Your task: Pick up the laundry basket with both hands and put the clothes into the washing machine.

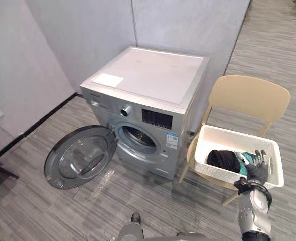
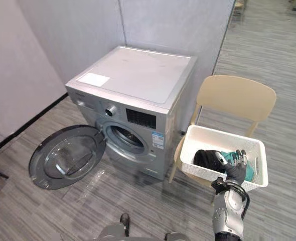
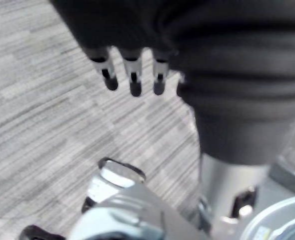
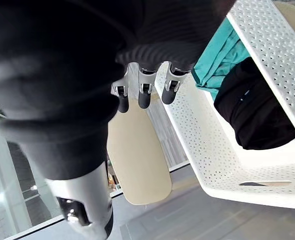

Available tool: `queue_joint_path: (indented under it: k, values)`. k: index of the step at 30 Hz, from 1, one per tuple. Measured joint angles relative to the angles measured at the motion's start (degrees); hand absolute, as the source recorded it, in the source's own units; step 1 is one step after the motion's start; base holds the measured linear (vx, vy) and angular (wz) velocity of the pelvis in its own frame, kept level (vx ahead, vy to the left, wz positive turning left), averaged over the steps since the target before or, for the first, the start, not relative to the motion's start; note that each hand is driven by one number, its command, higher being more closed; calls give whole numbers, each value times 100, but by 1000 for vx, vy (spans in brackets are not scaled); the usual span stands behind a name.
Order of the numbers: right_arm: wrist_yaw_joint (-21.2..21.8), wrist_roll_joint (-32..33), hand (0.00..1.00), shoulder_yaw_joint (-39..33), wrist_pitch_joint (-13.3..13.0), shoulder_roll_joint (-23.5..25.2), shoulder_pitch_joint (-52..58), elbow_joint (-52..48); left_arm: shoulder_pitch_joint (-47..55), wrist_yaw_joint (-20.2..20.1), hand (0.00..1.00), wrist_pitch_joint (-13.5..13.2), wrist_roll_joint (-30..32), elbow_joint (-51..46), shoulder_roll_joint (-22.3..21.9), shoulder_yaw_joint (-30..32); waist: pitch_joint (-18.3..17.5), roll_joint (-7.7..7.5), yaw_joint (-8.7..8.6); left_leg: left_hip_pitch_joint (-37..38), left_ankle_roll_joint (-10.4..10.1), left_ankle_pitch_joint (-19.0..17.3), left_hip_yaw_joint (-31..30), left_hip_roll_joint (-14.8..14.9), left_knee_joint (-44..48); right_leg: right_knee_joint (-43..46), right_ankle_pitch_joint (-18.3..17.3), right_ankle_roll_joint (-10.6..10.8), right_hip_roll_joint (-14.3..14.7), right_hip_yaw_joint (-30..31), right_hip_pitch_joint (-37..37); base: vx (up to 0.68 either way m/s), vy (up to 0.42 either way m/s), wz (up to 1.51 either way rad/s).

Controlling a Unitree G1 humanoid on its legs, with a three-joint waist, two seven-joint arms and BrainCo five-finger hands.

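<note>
A white perforated laundry basket (image 1: 228, 136) sits on the seat of a beige chair (image 1: 251, 95), to the right of the washing machine (image 1: 148, 90). Inside it lie a black garment (image 1: 222, 159) and a teal garment (image 1: 243, 158). My right hand (image 1: 257, 169) is raised at the basket's near rim, fingers (image 4: 143, 95) straight and apart, holding nothing. The right wrist view shows the basket wall (image 4: 207, 150) and both clothes just past them. My left hand (image 3: 132, 75) hangs low over the floor with relaxed fingers. The machine's round door (image 1: 80, 156) is swung wide open, leaving the drum opening (image 1: 136, 139) exposed.
The machine stands against a grey wall in a corner. Its open door reaches out low over the striped grey floor to the left. The chair's legs stand close to the machine's right side.
</note>
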Motion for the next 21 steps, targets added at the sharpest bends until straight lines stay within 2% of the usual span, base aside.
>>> queue_joint_path:
  k: [1, 2, 5, 7, 9, 11, 12, 13, 14, 15, 17, 18, 19, 20, 21]
  values:
    - [-50, -37, 0, 28, 2, 56, 4, -7, -34, -15, 0, -8, 301, 31, 104, -39, -55, -99, -15, 76, 155, -113, 195, -161, 27, -5, -81, 137, -184, 133, 32, 266, 336, -41]
    - [-52, -67, 0, 20, 2, 63, 3, -40, -81, -19, 0, -12, 436, 36, 168, -104, -83, -142, -19, 94, 220, -159, 291, -263, 30, 0, -61, 232, -307, 201, 27, 267, 332, -39]
    - [-38, -167, 0, 29, 8, 68, -18, -224, -373, -27, 0, -67, 608, 26, 268, -279, -111, -187, -6, 211, 470, -328, 616, -599, 82, 116, -159, 488, -690, 412, 12, 232, 252, -32]
    - [-40, -267, 0, 9, 39, 63, -37, -293, -523, -15, 0, -83, 606, 25, 268, -323, -105, -195, -30, 219, 566, -570, 723, -706, 282, 299, -201, 549, -826, 458, -33, 185, 194, -29]
    - [-35, -406, 0, 31, 70, 96, -58, -432, -634, -16, 0, -91, 607, 11, 308, -509, -102, -174, -22, 226, 611, -750, 845, -679, 437, 937, -204, 554, -823, 546, -348, 147, 145, -36]
    - [-31, -584, 0, 81, 71, 132, -114, -676, -700, -14, 0, -95, 605, -147, 453, -732, 17, -323, -49, 333, 660, -871, 960, -681, 570, 1876, -188, 574, -850, 526, -743, 119, 87, -24]
    - [-30, -629, 0, 121, 70, 119, -150, -720, -732, -13, 0, -95, 605, -193, 515, -803, 79, -389, -43, 384, 669, -919, 979, -671, 635, 2065, -163, 619, -896, 491, -798, 117, 32, -23]
    - [-27, -709, 0, 234, 72, 57, -211, -768, -769, -16, 0, -96, 605, -301, 602, -936, 142, -449, -44, 499, 695, -1004, 1052, -583, 642, 2231, -98, 704, -988, 166, -852, 84, 2, -27]
    - [-17, -730, 0, 291, 77, 24, -261, -783, -779, -17, 0, -102, 607, -353, 594, -957, 183, -424, -23, 548, 710, -1017, 1116, -525, 617, 2239, -133, 653, -1056, -37, -858, 73, -10, -49]
    - [75, -836, 0, 475, 116, -111, -496, -782, -792, -13, 0, -119, 606, -410, 582, -1025, 198, -449, -14, 571, 681, -1048, 1236, -437, 625, 2167, -261, 439, -1401, -693, -894, 32, -12, -49]
    - [160, -941, 0, 664, 156, -352, -767, -740, -859, -12, 0, -125, 599, -414, 596, -1136, 240, -411, 39, 555, 564, -1141, 1364, -228, 666, 1713, -269, 415, -1690, -1273, -900, 30, -82, -60]
    - [231, -1079, 0, 729, 183, -536, -872, -649, -901, -12, 0, -130, 599, -416, 702, -1185, 209, -488, 130, 513, 465, -1181, 1436, -126, 730, 988, -4, 625, -1747, -1449, -816, 32, -165, -50]
    - [243, -1103, 0, 730, 192, -569, -871, -647, -910, -12, 0, -135, 599, -418, 713, -1209, 202, -524, 140, 488, 440, -1196, 1442, -127, 753, 842, 105, 654, -1769, -1450, -773, 54, -267, -9]
    - [318, -1165, 0, 731, 225, -683, -873, -597, -948, -16, 0, -142, 599, -409, 841, -1328, 217, -776, 129, 442, 344, -1238, 1374, -194, 840, 467, 601, 1051, -1899, -1478, -648, 57, -251, 26]
    - [342, -1198, 0, 717, 255, -814, -876, -497, -1003, -16, 0, -123, 601, -363, 794, -1334, 261, -720, 105, 450, 279, -1221, 1232, -116, 862, 492, 602, 1002, -1862, -1592, -559, 58, -257, 42]
